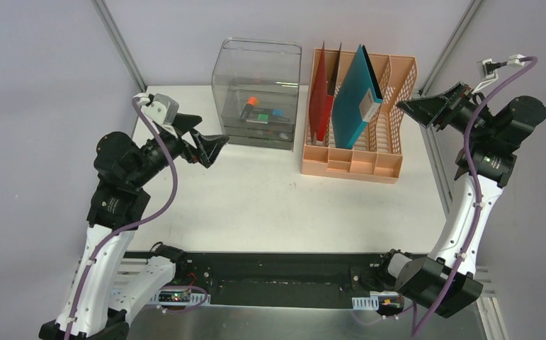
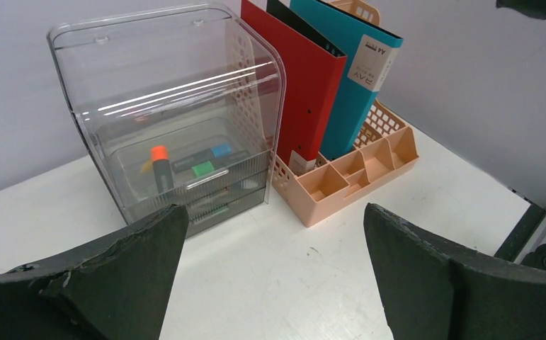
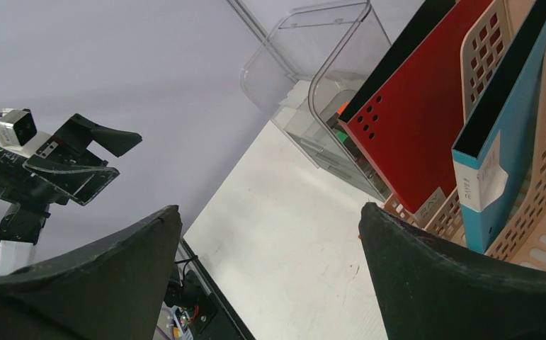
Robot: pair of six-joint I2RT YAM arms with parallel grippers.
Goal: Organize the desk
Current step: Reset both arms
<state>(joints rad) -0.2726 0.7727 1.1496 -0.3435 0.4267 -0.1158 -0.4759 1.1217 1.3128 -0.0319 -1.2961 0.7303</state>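
The desk [image 1: 270, 205] is a flat white tabletop, bare across its middle and front. My left gripper [image 1: 212, 132] hangs above its left side, open, with nothing between the fingers; it points toward the clear drawer box [image 2: 178, 120]. In the left wrist view the left gripper [image 2: 275, 209] frames bare desk [image 2: 277, 283]. My right gripper [image 1: 413, 105] is raised at the right edge beside the peach file rack [image 1: 355, 159], open and empty. The right wrist view shows the right gripper [image 3: 270, 207] over the white desk [image 3: 305, 241].
The clear drawer box [image 1: 257, 92] at the back holds an orange-capped marker [image 1: 250, 105] and small green and blue items. The file rack holds a red folder [image 1: 321, 106] and a teal folder [image 1: 355, 99] upright. Aluminium rails and grey walls edge the desk; a black base bar [image 1: 284, 269] runs along the front.
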